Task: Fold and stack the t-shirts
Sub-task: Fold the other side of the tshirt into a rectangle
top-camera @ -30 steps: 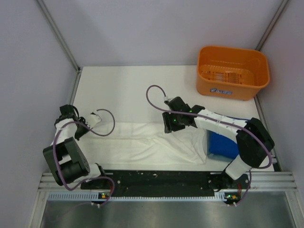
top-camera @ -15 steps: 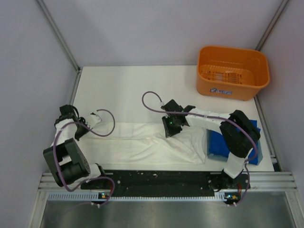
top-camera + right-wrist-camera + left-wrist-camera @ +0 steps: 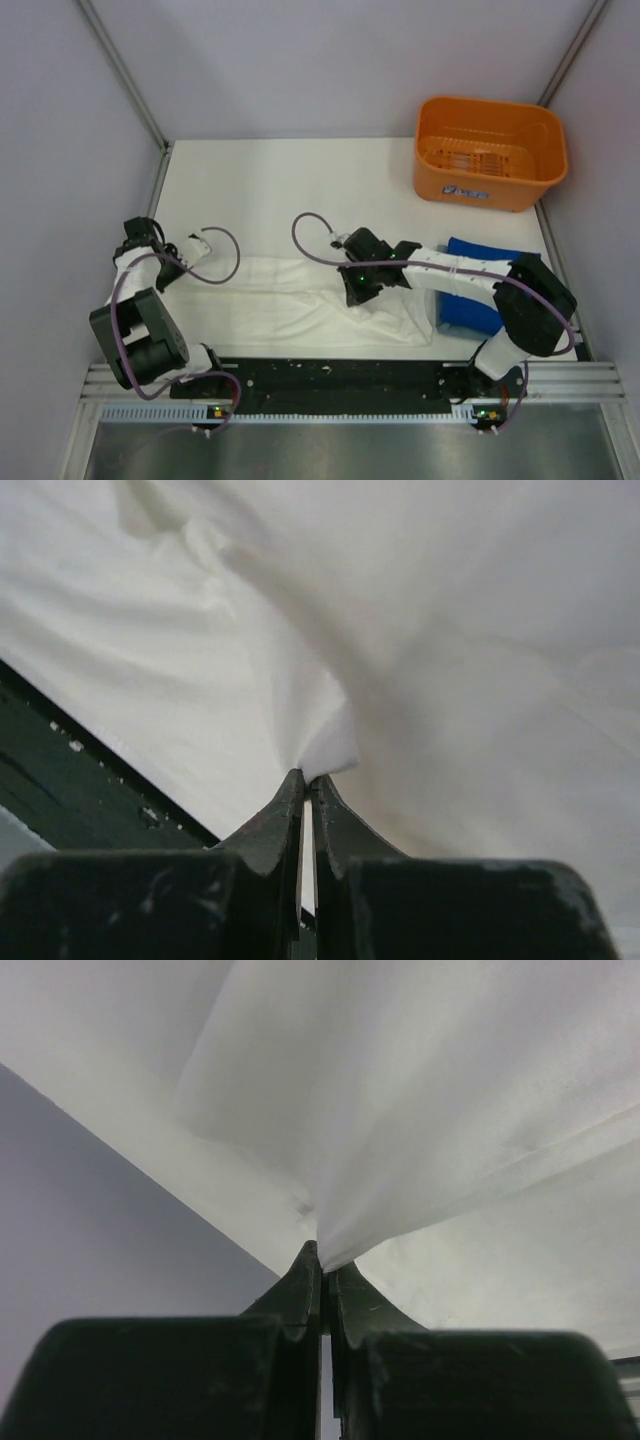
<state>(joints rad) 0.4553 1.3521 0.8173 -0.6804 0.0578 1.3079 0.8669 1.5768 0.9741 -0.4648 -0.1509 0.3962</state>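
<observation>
The white t-shirt (image 3: pixel 270 305) lies stretched in a long band across the near part of the table, plain side up. At its left end, my left gripper (image 3: pixel 168 272) is shut on a corner of the cloth (image 3: pixel 400 1110), which fans out from the closed tips (image 3: pixel 322 1256). Near the shirt's middle, my right gripper (image 3: pixel 353 297) is shut on a small raised pinch of the same white shirt (image 3: pixel 330 742), right at its tips (image 3: pixel 305 776). The blue t-shirt (image 3: pixel 468 312) lies folded at the right, partly under the right arm.
An orange plastic basket (image 3: pixel 490 150) stands at the back right of the white table (image 3: pixel 260 190). A black rail (image 3: pixel 330 375) runs along the near edge just past the shirt. Grey walls close in both sides.
My right gripper slid nearer along the white shirt and closed on a pinch of it. More of the blue shirt now shows. The left gripper kept its hold.
</observation>
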